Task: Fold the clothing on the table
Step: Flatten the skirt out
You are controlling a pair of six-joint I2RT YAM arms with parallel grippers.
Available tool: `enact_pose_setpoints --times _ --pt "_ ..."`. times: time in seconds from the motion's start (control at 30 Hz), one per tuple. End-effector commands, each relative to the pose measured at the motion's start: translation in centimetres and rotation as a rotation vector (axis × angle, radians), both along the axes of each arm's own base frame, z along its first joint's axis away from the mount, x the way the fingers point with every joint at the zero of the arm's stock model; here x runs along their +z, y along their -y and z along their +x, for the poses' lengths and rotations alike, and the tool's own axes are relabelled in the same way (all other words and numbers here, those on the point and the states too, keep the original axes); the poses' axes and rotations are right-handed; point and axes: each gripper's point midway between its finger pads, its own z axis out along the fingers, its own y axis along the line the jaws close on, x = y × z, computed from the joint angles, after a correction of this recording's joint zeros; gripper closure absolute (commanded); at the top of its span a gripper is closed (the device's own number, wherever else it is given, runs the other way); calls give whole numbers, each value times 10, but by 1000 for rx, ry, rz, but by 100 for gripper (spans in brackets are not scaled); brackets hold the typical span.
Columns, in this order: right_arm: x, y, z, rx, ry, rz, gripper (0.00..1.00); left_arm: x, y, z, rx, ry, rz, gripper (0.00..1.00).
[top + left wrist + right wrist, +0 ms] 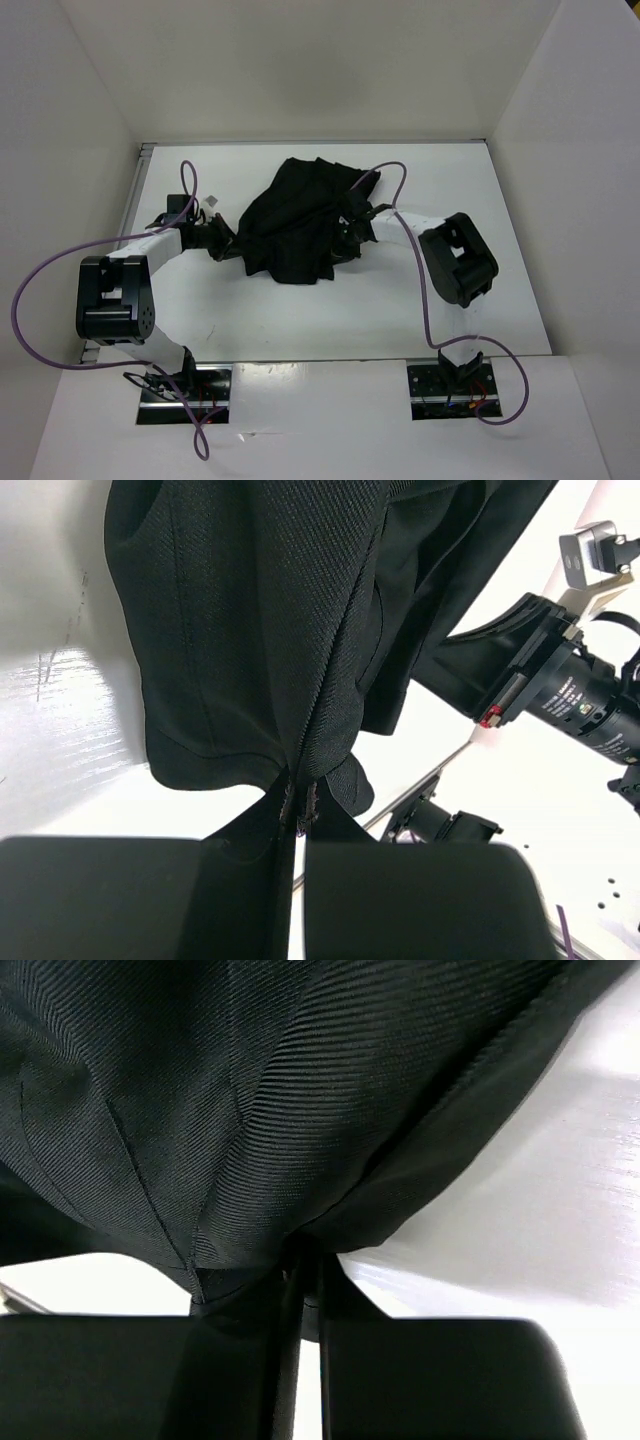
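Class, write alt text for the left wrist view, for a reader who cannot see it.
The left gripper, shut, pinches an edge of the black clothing, which bunches in creased folds over the white table. The right arm reaches into the fabric from the right.

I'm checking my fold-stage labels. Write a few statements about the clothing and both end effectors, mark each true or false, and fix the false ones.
1. The clothing lies spread flat. False: it is bunched in a heap.
2. The left end effector pinches the clothing. True.
3. The right end effector is open, clear of the clothing. False: it is shut on a fold of it.
4. The clothing sits between the two end effectors, over the table. True.
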Motion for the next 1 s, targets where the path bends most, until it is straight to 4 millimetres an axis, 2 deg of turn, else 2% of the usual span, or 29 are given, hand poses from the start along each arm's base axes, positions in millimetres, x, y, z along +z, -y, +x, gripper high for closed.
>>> enact_pose_setpoints --times 0.0,0.03,0.07,0.13,0.17,0.2,0.23,0.27,0.37,0.4,0.47,0.53,0.67,0.73,0.77,0.87,0.9,0.97 --pt "-17 16 -3 -32 7 -121 98 9 -1 1 -12 32 -17 100" --pt "-14 29 4 -67 49 -184 100 6 -1 -3 -18 20 -14 100" --pt "-1 41 0 -78 63 -232 100 8 1 -4 -26 21 -27 100" --pt "22 61 6 -116 121 -318 100 13 3 -6 -46 39 -44 100" --pt "35 80 14 -165 180 -405 100 21 5 -5 -57 58 -59 100" --pt "43 103 8 -186 168 -475 100 26 10 -8 -78 61 -92 100" --pt "65 117 12 -215 215 -494 100 31 8 -5 -78 75 -105 100" --pt "74 146 12 -274 214 -564 100 37 9 -6 -85 89 -113 100" --pt "105 188 14 -353 270 -652 100 42 5 -2 -87 122 -101 100" --pt "108 202 10 -364 257 -688 100 42 5 0 -87 122 -101 100" --pt "117 209 9 -372 275 -723 100 28 5 -4 -90 85 -103 100" --pt "117 212 7 -371 269 -739 100 16 7 -9 -103 53 -121 100" --pt "113 212 7 -367 261 -745 100 -4 7 -17 -113 7 -121 100" --pt "114 205 8 -357 254 -710 100 -11 8 -20 -129 -10 -127 100" --pt "120 203 9 -361 269 -689 100 -9 10 -23 -146 -8 -139 100" --pt "147 197 19 -373 339 -635 100 11 8 -10 -176 62 -124 100" --pt "166 193 28 -387 396 -603 100 34 5 11 -185 152 -87 100" --pt "190 188 41 -408 468 -560 100 65 3 30 -189 234 -72 100"
